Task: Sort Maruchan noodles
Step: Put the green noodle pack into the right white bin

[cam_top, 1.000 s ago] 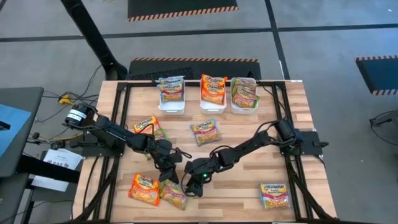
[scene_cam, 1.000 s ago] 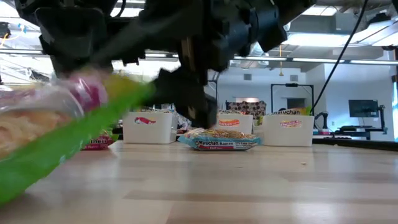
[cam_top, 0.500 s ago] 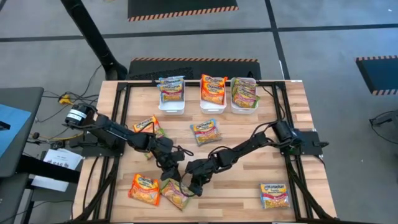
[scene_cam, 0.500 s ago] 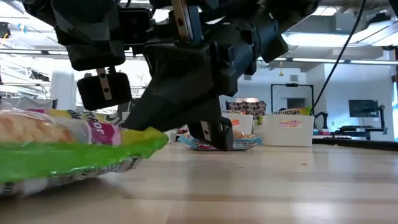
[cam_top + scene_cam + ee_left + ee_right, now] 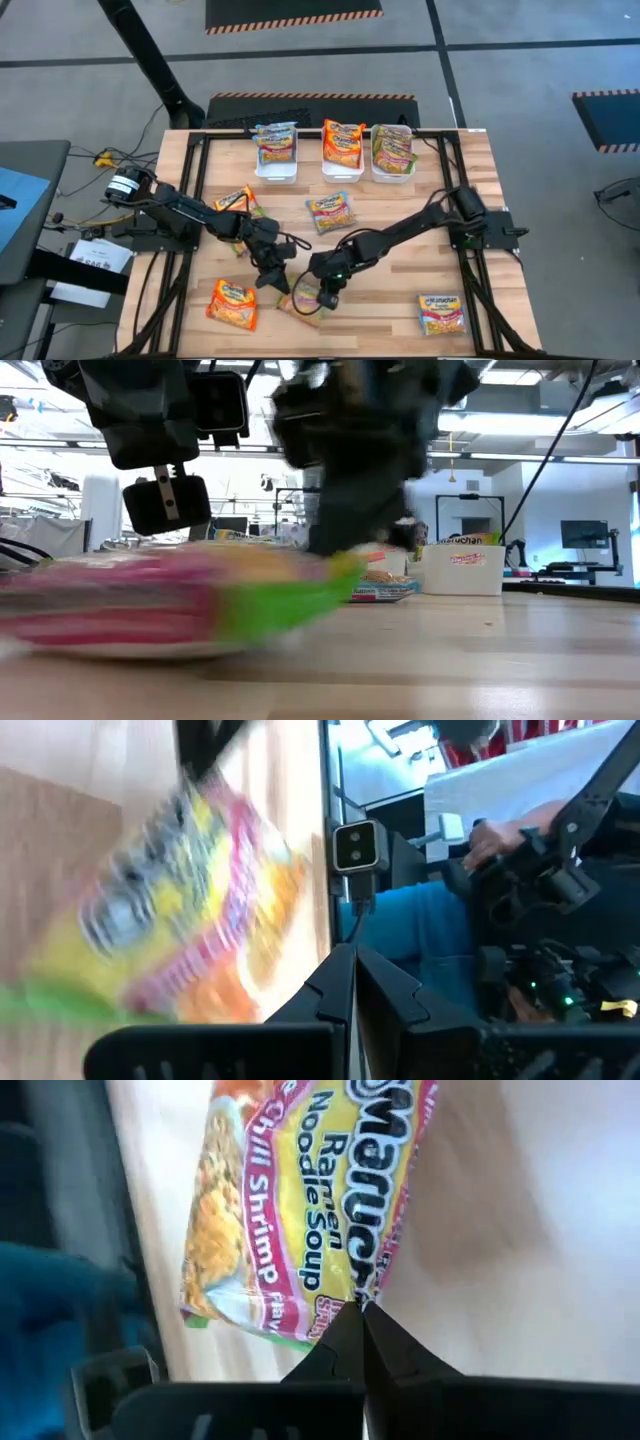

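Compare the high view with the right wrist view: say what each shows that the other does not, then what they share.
Only the high view shows the three white bins with packets in them, the loose packets on the table, and the left gripper shut nearby. Only the right wrist view shows the print "Chili Shrimp" on the green-edged packet. Both show the right gripper shut on that packet's edge.

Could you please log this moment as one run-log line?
right pincer: shut on green-edged noodle packet edge | left pincer: shut, empty, beside it | three white bins: hold packets

Green-edged yellow-and-pink noodle packet [image 5: 300, 1210]; white bins [image 5: 276, 166].
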Action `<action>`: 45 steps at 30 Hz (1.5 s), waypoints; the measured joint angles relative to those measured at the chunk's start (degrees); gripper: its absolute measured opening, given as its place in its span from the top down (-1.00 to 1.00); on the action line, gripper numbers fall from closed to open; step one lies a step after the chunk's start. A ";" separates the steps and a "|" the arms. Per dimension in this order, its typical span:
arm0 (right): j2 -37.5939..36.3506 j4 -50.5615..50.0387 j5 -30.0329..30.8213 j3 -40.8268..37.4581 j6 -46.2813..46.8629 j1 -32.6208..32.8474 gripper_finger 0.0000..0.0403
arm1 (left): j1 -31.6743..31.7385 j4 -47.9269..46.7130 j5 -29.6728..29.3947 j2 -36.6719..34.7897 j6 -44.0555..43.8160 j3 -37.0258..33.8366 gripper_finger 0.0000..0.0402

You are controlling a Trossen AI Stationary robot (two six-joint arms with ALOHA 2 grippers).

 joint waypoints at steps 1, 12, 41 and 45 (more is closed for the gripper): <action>-0.92 -1.58 0.44 0.30 -0.33 0.00 0.98 | 0.22 -0.02 0.09 0.00 0.21 0.00 1.00; -12.22 -19.48 9.28 0.49 -1.61 -0.66 0.98 | 4.83 0.95 -0.02 0.00 2.90 0.00 1.00; -35.75 -53.51 24.20 0.42 -14.36 -20.36 0.98 | 24.98 14.19 4.15 -1.20 3.89 0.00 1.00; -38.81 -56.19 25.70 0.42 -20.45 -27.52 0.98 | 28.85 15.38 3.76 -1.20 3.86 0.00 1.00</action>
